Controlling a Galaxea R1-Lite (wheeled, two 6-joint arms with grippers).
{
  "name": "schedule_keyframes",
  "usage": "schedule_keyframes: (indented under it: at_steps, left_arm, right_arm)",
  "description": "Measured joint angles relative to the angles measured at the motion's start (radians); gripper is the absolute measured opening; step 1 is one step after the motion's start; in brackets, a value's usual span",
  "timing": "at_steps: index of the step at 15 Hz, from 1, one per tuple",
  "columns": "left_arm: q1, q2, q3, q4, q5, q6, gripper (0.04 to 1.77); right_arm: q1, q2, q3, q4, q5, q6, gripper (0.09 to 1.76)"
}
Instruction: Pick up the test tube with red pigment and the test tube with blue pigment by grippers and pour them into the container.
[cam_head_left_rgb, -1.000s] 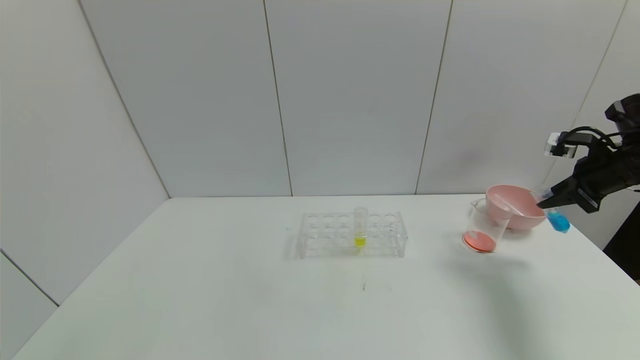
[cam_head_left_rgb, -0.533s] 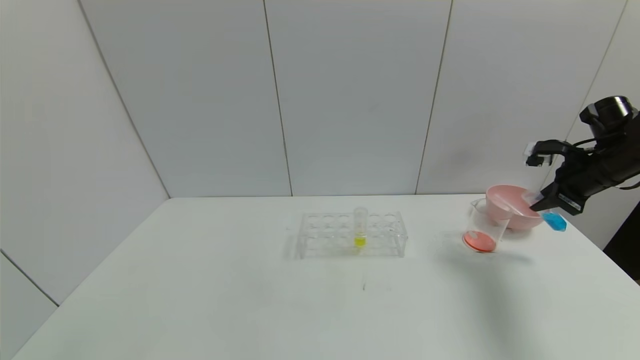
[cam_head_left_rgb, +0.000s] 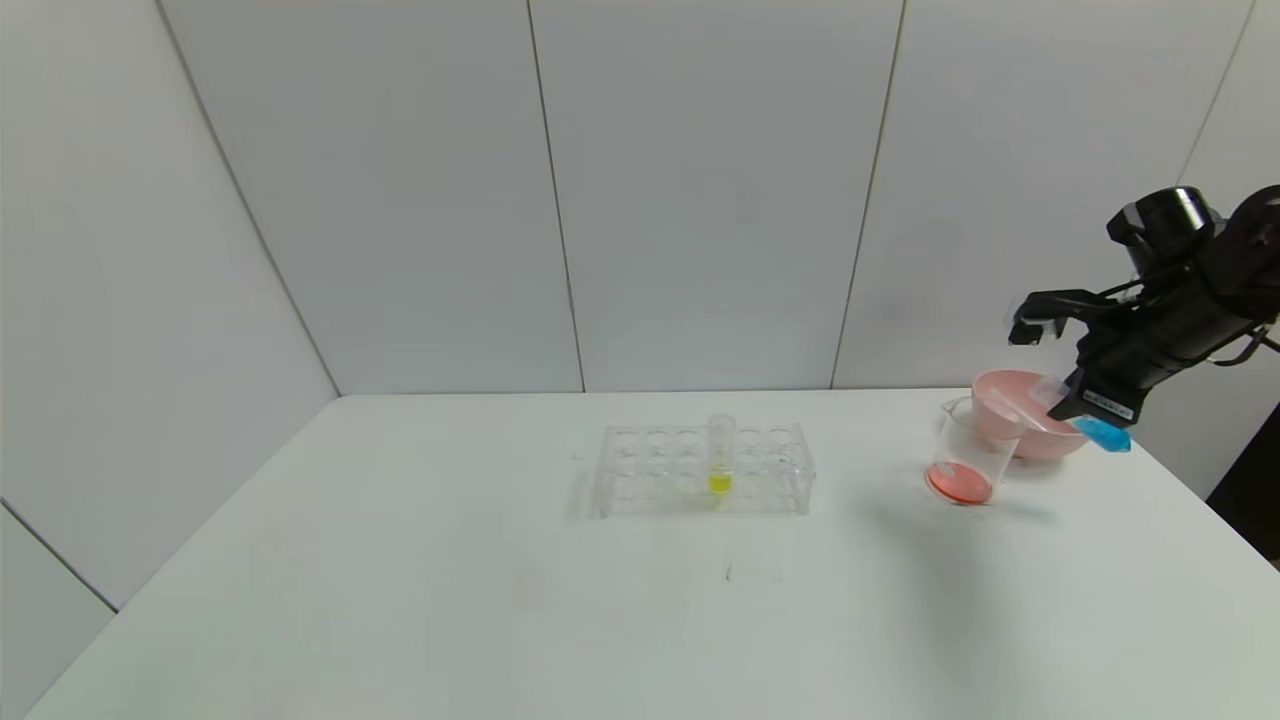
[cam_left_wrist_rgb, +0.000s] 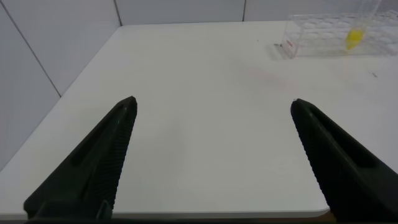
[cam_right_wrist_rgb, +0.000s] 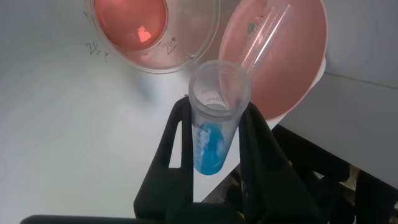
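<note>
My right gripper (cam_head_left_rgb: 1072, 408) is shut on the test tube with blue pigment (cam_head_left_rgb: 1103, 435) and holds it tilted in the air over the pink bowl's right rim, mouth towards the container. In the right wrist view the tube (cam_right_wrist_rgb: 214, 134) sits between the two black fingers (cam_right_wrist_rgb: 176, 134), with the blue liquid still inside. The container (cam_head_left_rgb: 963, 463) is a small clear beaker with orange-red liquid at its bottom, left of the bowl; it also shows in the right wrist view (cam_right_wrist_rgb: 152, 31). No tube with red liquid shows. My left gripper (cam_left_wrist_rgb: 212, 106) is open and empty over the table's near left edge.
A pink bowl (cam_head_left_rgb: 1045, 440) stands right behind the beaker, with an empty clear tube (cam_head_left_rgb: 1008, 410) lying in it. A clear tube rack (cam_head_left_rgb: 650, 470) holds a yellow-liquid tube (cam_head_left_rgb: 720, 462) at the table's middle. The table's right edge is close to the bowl.
My right gripper has moved left toward the beaker and turned at the wrist, and the blue tube now lies flatter.
</note>
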Motion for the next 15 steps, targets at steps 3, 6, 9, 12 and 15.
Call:
schedule_keyframes:
  at_steps: [3,6,9,12,15]
  left_arm:
    - [0.000,0.000,0.000,0.000,0.000,0.000,1.76]
    - [0.000,0.000,0.000,0.000,0.000,0.000,1.76]
    - [0.000,0.000,0.000,0.000,0.000,0.000,1.76]
    - [0.000,0.000,0.000,0.000,0.000,0.000,1.76]
    - [0.000,0.000,0.000,0.000,0.000,0.000,1.76]
  right_arm:
    - [0.020,0.005,0.000,-0.013,-0.028,-0.001,0.49]
    - [0.040,0.011,0.000,-0.013,-0.067,-0.009,0.49]
    - [0.062,0.013,0.000,-0.009,-0.177,-0.034,0.49]
    - [0.086,0.014,0.000,-0.011,-0.225,-0.043,0.49]
    - [0.106,0.017,0.000,-0.009,-0.285,-0.056,0.49]
